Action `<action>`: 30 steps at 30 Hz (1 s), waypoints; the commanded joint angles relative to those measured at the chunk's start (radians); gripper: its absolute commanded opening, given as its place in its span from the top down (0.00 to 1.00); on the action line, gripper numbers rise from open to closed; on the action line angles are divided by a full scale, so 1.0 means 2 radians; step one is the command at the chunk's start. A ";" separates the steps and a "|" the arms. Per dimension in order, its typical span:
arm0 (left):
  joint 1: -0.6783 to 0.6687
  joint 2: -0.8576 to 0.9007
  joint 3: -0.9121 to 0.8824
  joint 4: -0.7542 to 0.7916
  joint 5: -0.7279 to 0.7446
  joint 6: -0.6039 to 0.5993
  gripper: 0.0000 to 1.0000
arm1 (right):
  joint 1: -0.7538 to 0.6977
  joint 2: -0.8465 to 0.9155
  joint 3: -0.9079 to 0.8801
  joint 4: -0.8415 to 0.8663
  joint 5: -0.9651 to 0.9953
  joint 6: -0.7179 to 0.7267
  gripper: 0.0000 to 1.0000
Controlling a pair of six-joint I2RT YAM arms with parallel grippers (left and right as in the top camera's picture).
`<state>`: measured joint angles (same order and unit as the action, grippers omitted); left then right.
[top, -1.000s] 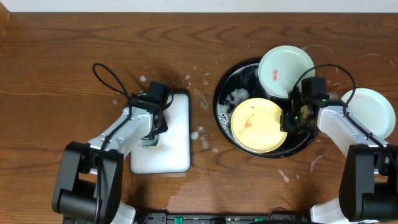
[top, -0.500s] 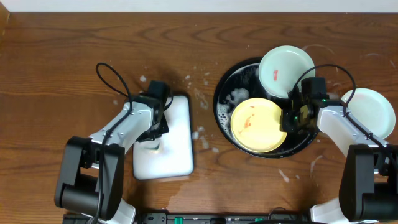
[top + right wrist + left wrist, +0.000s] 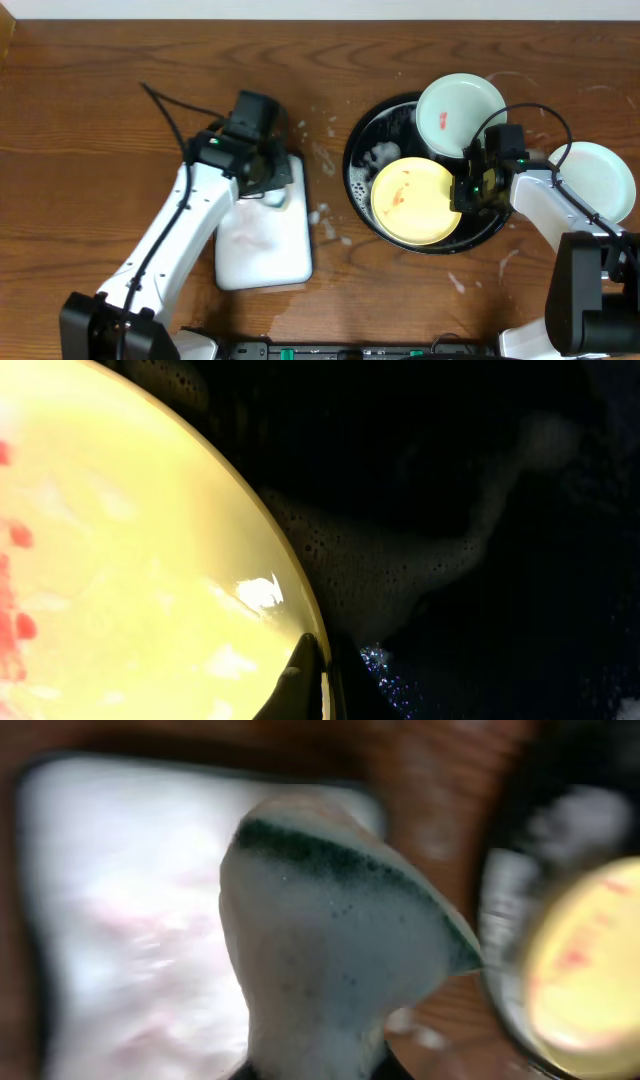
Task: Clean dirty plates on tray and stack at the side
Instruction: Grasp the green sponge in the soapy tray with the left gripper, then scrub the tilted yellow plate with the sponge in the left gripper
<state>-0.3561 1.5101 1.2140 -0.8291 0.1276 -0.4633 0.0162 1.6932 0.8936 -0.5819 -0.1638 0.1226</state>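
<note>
- Three plates total: one yellow, two mint.
- The yellow plate (image 3: 410, 205) lies in the tray (image 3: 352, 160), with red smears on it. The right gripper (image 3: 468, 190) is clamped on its right rim.
- One mint plate (image 3: 460, 110) overlaps the tray's far rim and has a single red spot.
- The other mint plate (image 3: 600, 180) is on the table (image 3: 100, 100), right of the tray, no red visible.
- One black tray, with some foam (image 3: 383, 155) inside.
- One sponge (image 3: 330, 940), sudsy with a green edge, is pinched tight in the left gripper (image 3: 262, 178).
- It's over the one white dish (image 3: 270, 250), left of the tray.
</note>
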 commanded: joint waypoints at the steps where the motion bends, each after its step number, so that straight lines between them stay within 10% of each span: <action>1: -0.047 0.004 0.016 0.036 0.045 -0.003 0.92 | 0.006 0.017 -0.010 0.001 -0.032 -0.030 0.99; 19: -0.207 0.200 0.016 0.302 0.088 -0.059 0.92 | 0.054 0.018 -0.010 0.007 -0.062 -0.049 0.99; 30: -0.207 0.289 0.016 0.238 -0.078 -0.059 0.93 | 0.068 0.018 -0.010 0.003 -0.022 -0.027 0.99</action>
<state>-0.7845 2.0132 1.2663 -0.2916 0.2024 -0.5842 0.1326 1.7016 0.8925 -0.5583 -0.2321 0.0719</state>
